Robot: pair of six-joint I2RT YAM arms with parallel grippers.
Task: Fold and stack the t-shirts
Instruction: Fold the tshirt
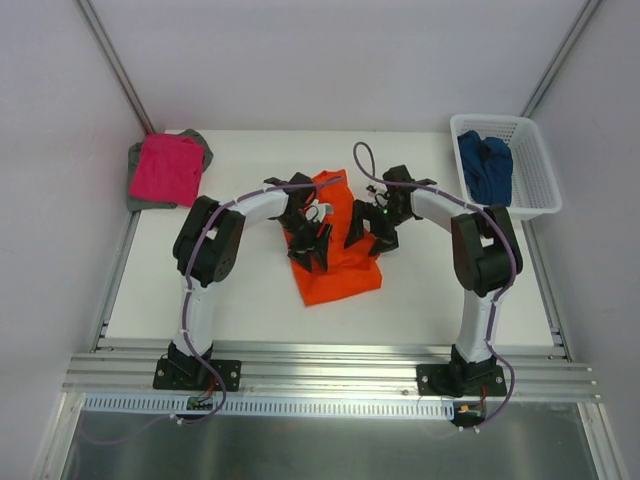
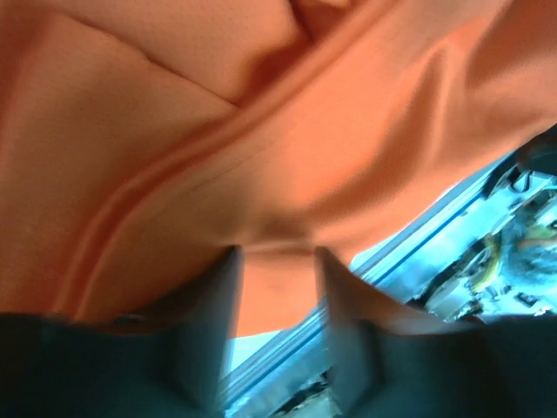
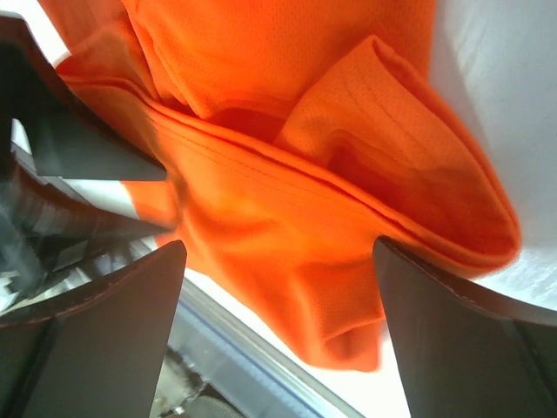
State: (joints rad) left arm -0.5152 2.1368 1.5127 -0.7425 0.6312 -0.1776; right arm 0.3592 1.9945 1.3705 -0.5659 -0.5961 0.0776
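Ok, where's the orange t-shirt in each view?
Top external: orange t-shirt at the centre of the table.
Left wrist: it fills the upper frame.
Right wrist: it fills the middle.
Shared landmark: metal rail at the near edge, seemingly below the cloth in both wrist views.

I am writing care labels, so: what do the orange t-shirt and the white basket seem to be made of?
The orange t-shirt looks like thin, matte knit cloth with a fine mesh of tiny holes, perhaps a synthetic sports fabric; it folds softly. The white basket looks like moulded plastic, smooth, with a regular open lattice in its walls.
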